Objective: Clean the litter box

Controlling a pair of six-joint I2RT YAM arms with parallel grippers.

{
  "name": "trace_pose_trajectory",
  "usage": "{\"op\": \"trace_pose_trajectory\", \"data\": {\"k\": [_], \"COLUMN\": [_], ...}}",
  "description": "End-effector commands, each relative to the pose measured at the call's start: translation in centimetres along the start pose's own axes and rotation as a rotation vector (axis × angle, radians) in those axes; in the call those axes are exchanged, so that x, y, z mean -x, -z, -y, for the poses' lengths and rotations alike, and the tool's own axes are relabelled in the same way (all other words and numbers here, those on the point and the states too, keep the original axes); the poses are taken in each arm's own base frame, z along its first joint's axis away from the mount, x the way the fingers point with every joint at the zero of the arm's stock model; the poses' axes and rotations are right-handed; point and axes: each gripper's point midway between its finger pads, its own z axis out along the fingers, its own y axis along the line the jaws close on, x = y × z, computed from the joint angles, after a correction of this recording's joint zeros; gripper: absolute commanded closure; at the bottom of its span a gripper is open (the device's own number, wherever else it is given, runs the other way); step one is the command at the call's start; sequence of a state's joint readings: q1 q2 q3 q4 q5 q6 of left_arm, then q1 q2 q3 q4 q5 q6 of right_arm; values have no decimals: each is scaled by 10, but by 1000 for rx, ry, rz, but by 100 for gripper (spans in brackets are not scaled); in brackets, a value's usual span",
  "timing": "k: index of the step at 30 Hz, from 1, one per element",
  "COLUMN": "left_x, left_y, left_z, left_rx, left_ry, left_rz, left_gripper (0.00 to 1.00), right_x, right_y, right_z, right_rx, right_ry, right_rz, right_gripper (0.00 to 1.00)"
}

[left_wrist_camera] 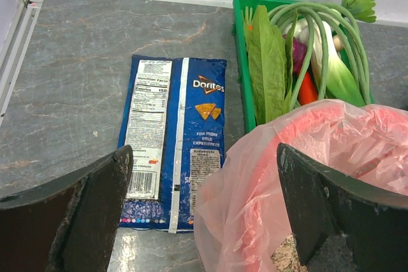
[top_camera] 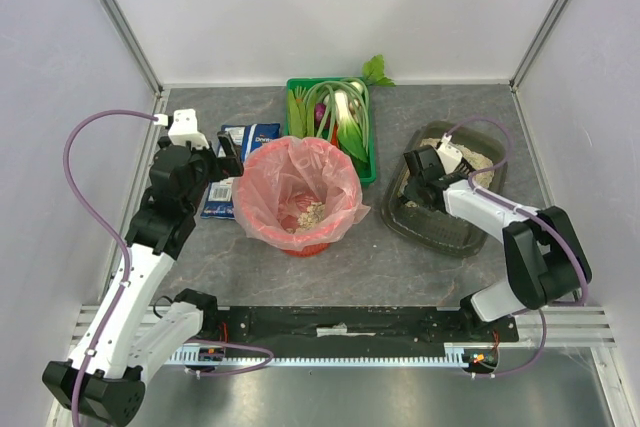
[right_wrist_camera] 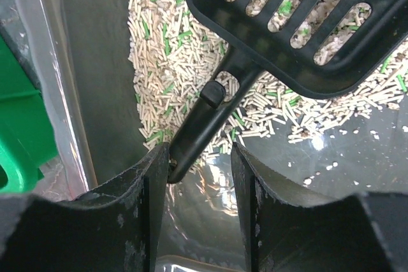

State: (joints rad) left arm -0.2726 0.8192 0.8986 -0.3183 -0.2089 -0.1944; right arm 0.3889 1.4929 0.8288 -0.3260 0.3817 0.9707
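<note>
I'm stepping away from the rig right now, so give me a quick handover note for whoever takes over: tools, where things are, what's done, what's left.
Left tool: open, empty, at the edge of the pink-bagged bin.
Right tool: open, jaws either side of the scoop handle, not clamped yet.
Scoop head is over the litter in the litter box.
Done: some litter is already in the bin.
Left: grip the scoop, sift, probably dump into the bin.
</note>
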Motion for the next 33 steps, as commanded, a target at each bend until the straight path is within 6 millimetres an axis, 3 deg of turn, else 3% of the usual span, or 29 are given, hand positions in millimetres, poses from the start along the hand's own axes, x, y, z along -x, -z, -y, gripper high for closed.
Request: {"op": "trace_pose_trajectory", "data": {"k": [1, 21, 33], "left_x": [11, 11, 11], "left_y": [1, 2, 2], "left_z": [0, -1, -2], "left_rx": [5, 11, 14], "left_ry": [-32, -41, -42], "left_rz": [47, 51, 53], "left_gripper": [1, 1, 1], "right_x": [14, 8, 32], "right_y": [-8, -30, -7], "right_z": [-8, 3, 1], "right_rx": [2, -80, -35], "right_ry": [-88, -72, -105], "right_rz": [74, 77, 136], "right_gripper": [49, 53, 65]}}
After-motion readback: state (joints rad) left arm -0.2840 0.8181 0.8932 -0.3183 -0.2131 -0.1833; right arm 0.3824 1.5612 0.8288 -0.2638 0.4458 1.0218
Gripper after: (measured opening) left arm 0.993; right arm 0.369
